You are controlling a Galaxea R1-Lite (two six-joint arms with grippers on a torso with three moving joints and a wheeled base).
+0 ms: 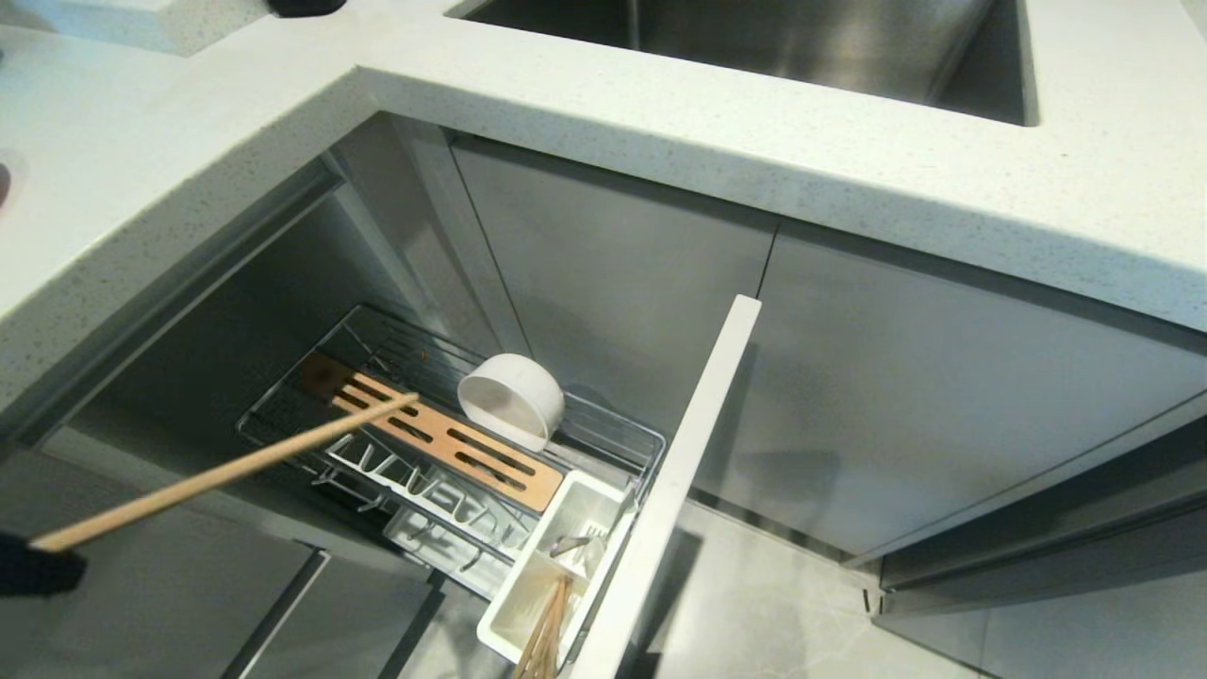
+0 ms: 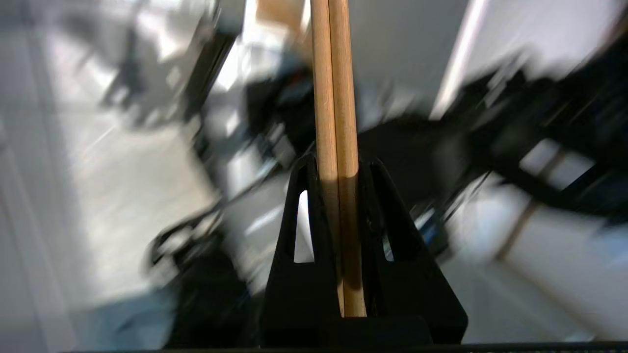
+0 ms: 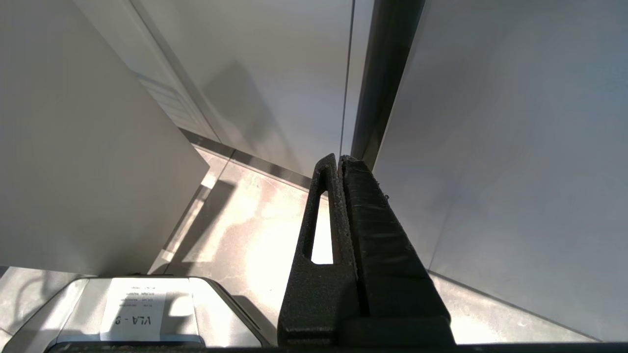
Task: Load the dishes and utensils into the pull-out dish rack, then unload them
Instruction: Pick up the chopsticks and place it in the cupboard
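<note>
Chopsticks (image 1: 226, 471) clamped in my left claw (image 2: 338, 166).
They slant from it over the rack (image 1: 453, 443); my right claw (image 3: 341, 162) hangs closed, empty.

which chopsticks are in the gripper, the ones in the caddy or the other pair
The other pair: the chopsticks clamped in the left gripper, slanting above the dish rack. The other sticks stand loose in the white caddy.

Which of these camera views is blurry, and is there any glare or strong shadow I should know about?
Left wrist view: background smeared with motion blur; only the chopsticks and left gripper look sharp. Head view: sharp, evenly lit, with the cabinet recess behind the dish rack in shadow. Right wrist view: sharp, bright glare on the floor beside the shut right gripper.
</note>
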